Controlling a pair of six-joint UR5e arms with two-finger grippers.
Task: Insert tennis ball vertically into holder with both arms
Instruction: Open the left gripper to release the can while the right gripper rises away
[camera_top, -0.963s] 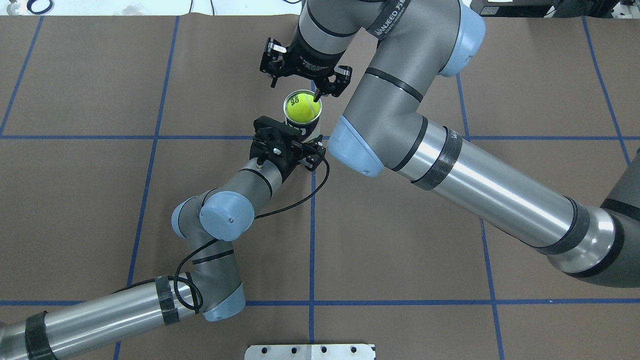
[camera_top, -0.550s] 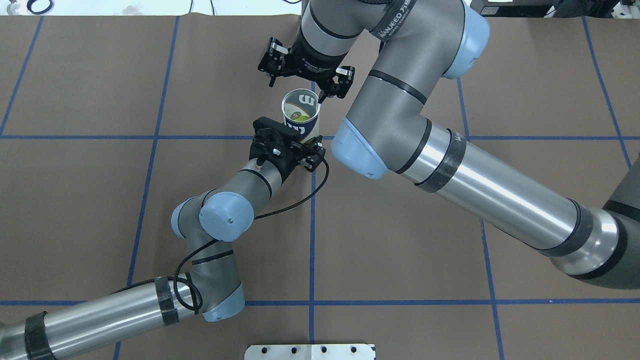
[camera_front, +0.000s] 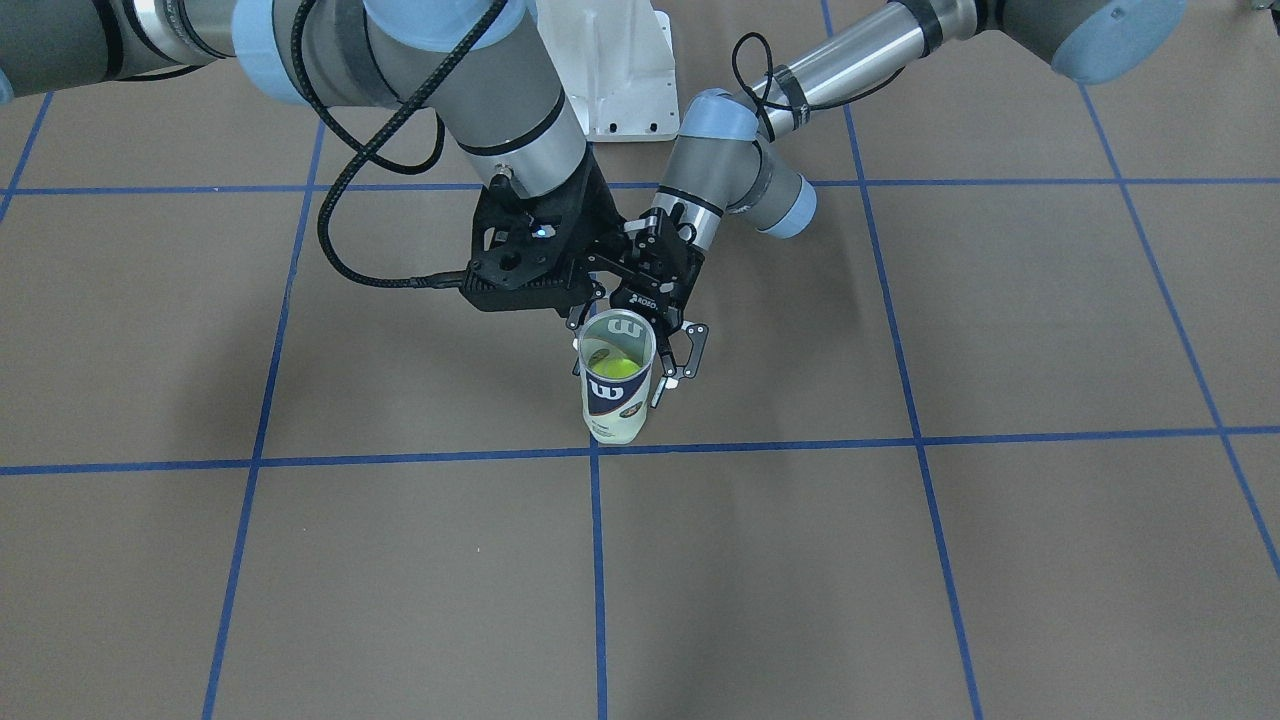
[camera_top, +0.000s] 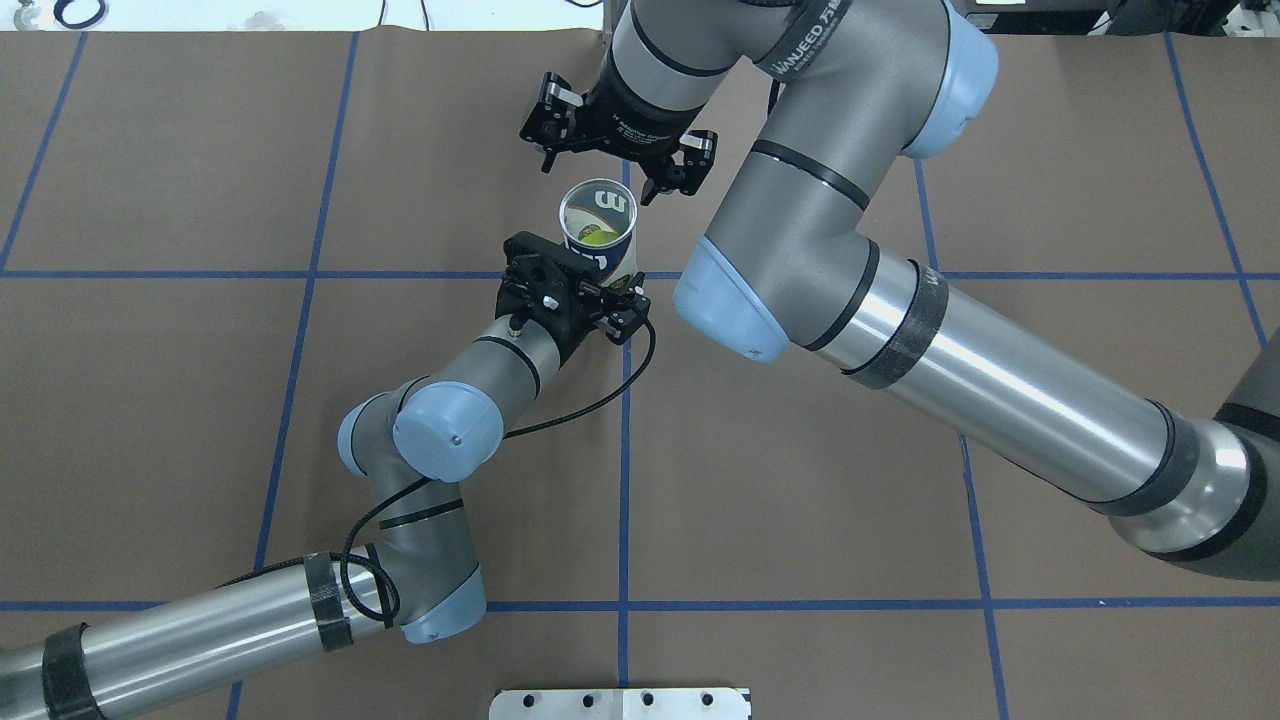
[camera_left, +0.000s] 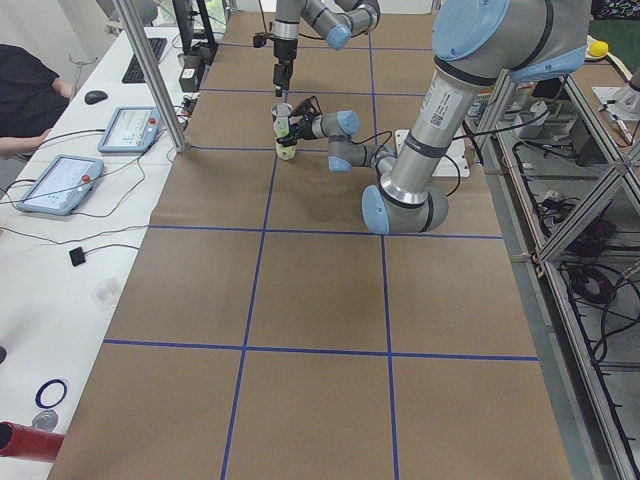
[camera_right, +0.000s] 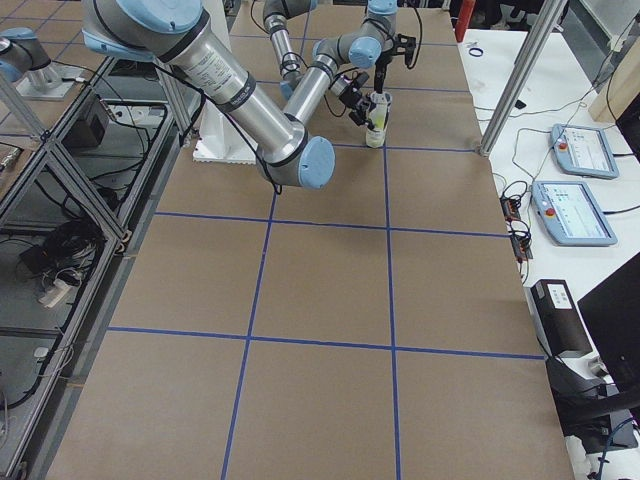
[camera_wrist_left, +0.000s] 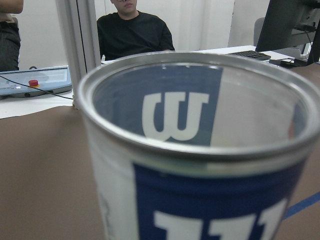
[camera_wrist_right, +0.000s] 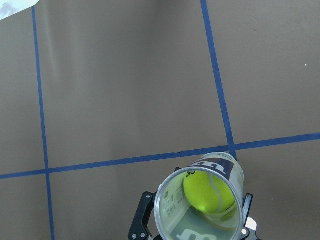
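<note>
The holder (camera_top: 607, 202) is a clear can with a navy-and-white label. It stands upright near the table's middle and also shows in the front view (camera_front: 615, 398). A yellow tennis ball (camera_top: 597, 237) lies at its bottom, seen from above in the right wrist view (camera_wrist_right: 209, 190). My left gripper (camera_top: 612, 288) is open at the holder's side, and its fingers (camera_wrist_right: 141, 220) flank the can. My right gripper (camera_top: 598, 178) is open and empty, just beyond and above the can's silver rim (camera_wrist_left: 200, 150).
A white bolted pedestal plate (camera_top: 620, 703) sits at the table's near edge and shows in the front view (camera_front: 610, 70). Operators' desks with tablets (camera_left: 60, 185) lie beyond the far edge. A person (camera_wrist_left: 132, 30) sits there. Blue tape lines grid the brown table.
The ball, at the can's mouth by the right gripper's finger one second ago, has dropped to the bottom. The right gripper has drawn back slightly from the rim. The left gripper holds still.
</note>
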